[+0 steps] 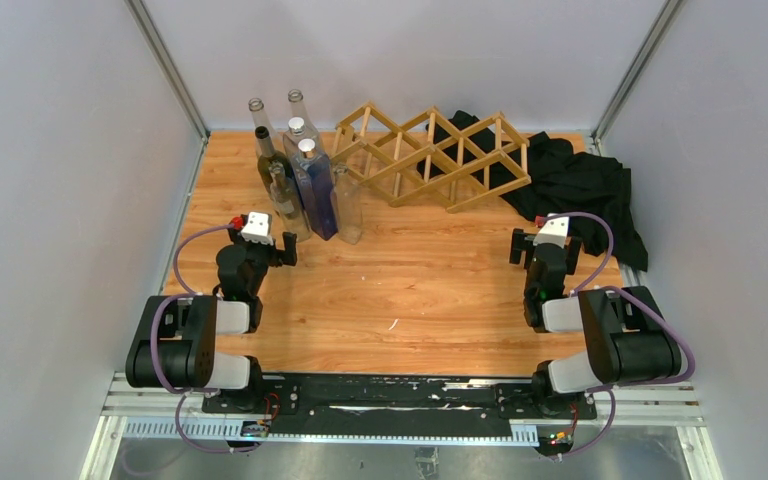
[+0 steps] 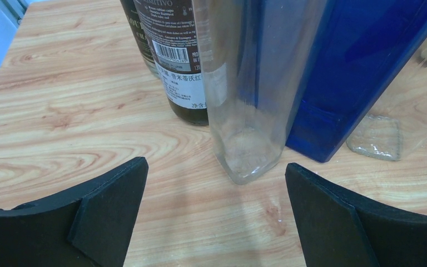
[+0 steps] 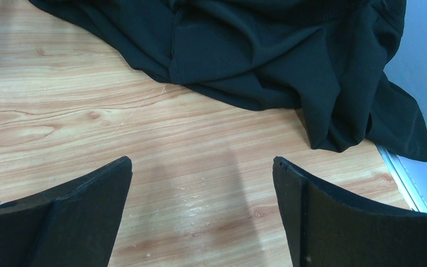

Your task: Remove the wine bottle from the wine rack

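The light-wood lattice wine rack [image 1: 430, 155] lies at the back middle of the table, and no bottle shows in its diamond openings. Just left of it stand several upright bottles. Among them is a dark green wine bottle [image 1: 268, 160] with a printed label [image 2: 172, 55]. My left gripper [image 1: 263, 243] is open just in front of this group. A clear square bottle [image 2: 244, 111] stands a little beyond its fingertips [image 2: 216, 167]. My right gripper [image 1: 546, 240] is open low over bare wood [image 3: 202, 161], right of the rack and touching nothing.
A tall blue bottle [image 2: 339, 72] and another clear bottle [image 2: 395, 128] stand right of the clear square one. A crumpled black cloth [image 1: 580, 185] lies behind and right of the rack, reaching the table's right edge [image 3: 400, 167]. Grey walls close in the sides and back.
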Robot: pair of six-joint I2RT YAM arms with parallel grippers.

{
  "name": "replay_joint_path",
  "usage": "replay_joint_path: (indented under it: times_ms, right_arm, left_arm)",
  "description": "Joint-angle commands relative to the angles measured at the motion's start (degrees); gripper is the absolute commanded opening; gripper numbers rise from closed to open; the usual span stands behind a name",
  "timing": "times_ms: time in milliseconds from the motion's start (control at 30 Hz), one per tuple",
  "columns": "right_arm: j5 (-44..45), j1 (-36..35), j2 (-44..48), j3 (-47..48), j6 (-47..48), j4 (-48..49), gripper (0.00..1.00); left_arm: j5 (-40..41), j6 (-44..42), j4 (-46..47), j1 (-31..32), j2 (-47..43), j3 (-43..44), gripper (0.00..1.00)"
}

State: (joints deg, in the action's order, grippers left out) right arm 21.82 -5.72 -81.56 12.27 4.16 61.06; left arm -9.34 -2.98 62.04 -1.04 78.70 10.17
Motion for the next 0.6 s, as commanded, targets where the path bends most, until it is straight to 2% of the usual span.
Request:
replay_joint_path:
  times_ms: [0,567]
  right_arm:
    - [-0.3,0.4,-0.4,-0.6,0.8,2.4,1.00]
    - [-0.4,0.4,-0.4,-0.6,0.8,2.4,1.00]
  left_arm:
    - [1.0,-0.3,1.9,0.1,0.2,0.2,1.00]
    - [1.1,-0.3,1.8,0.1,0.2,0.3,1.00]
